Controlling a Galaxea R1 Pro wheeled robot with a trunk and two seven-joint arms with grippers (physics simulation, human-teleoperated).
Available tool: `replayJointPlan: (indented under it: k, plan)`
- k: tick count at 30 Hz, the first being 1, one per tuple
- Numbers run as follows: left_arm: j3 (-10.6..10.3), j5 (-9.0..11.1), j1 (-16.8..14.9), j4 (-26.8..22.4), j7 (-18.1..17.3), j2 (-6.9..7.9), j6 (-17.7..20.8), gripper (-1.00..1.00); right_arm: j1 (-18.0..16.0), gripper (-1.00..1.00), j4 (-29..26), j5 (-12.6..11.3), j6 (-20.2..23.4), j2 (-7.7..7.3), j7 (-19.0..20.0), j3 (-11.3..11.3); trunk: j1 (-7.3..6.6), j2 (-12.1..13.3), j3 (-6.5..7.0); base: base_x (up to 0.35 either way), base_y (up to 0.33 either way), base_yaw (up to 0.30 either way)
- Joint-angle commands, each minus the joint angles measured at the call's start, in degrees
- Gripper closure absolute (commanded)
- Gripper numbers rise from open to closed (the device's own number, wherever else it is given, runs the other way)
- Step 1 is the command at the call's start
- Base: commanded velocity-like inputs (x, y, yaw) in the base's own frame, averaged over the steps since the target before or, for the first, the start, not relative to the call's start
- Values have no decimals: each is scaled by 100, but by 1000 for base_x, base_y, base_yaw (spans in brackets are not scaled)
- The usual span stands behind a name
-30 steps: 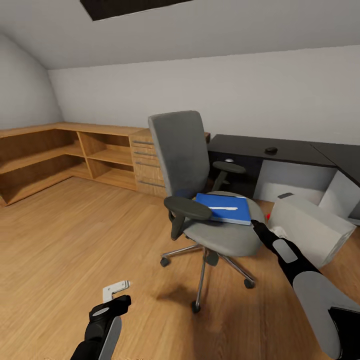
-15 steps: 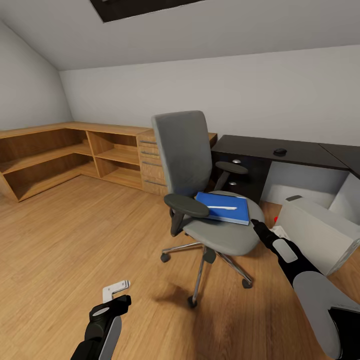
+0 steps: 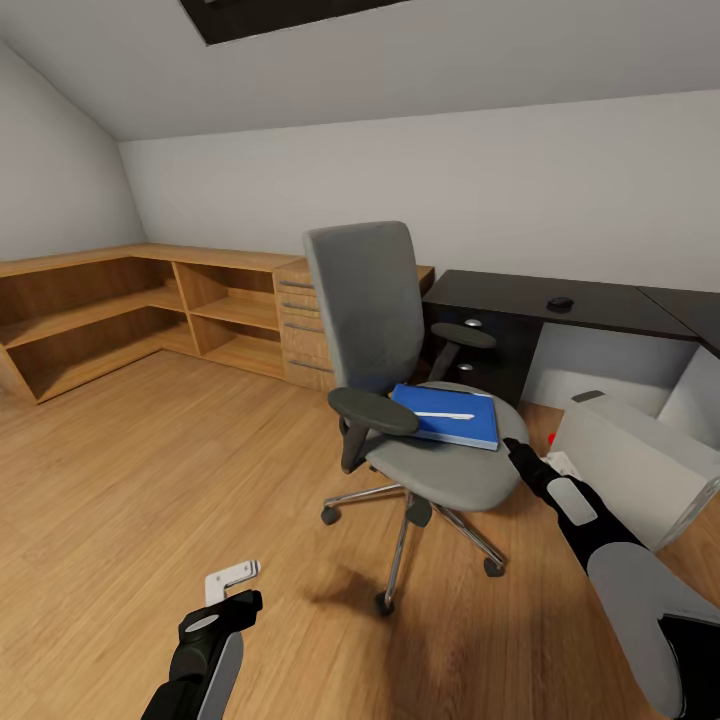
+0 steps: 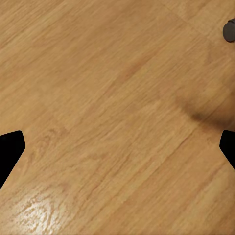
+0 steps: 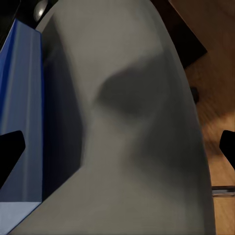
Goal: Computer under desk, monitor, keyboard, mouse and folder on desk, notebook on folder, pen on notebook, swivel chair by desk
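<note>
Open wooden shelving (image 3: 120, 320) runs along the wall at nine o'clock, a wooden drawer chest (image 3: 298, 335) ending it; wood floor (image 3: 150, 480) below.

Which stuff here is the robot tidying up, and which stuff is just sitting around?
For the job:
chair
folder on the seat
pen on the folder
desk
mouse on the desk
computer on the floor

Just there:
wooden shelves
wooden drawers
</note>
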Motion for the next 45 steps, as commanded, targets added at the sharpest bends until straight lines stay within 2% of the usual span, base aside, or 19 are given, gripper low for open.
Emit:
replayJointPlan:
  k: [1,30,36,45]
  plan:
    - [-7,60,-3,-5,53,1,10,-100,-1,-100,-9,-36,32,1,-5,-22,-1,-2,-5,0,0,0]
    - [-10,60,-3,-4,53,1,10,-100,-1,-100,-11,-29,10,1,-3,-29,-1,-2,-5,0,-51,1]
    - [-8,60,-2,-5,53,1,10,-100,-2,-100,-11,-32,8,1,-3,-26,-1,-2,-11,0,-36,119]
    - [-9,60,-3,-6,53,1,10,-100,-1,-100,-11,-35,8,1,-3,-23,-1,-2,-31,0,-216,125]
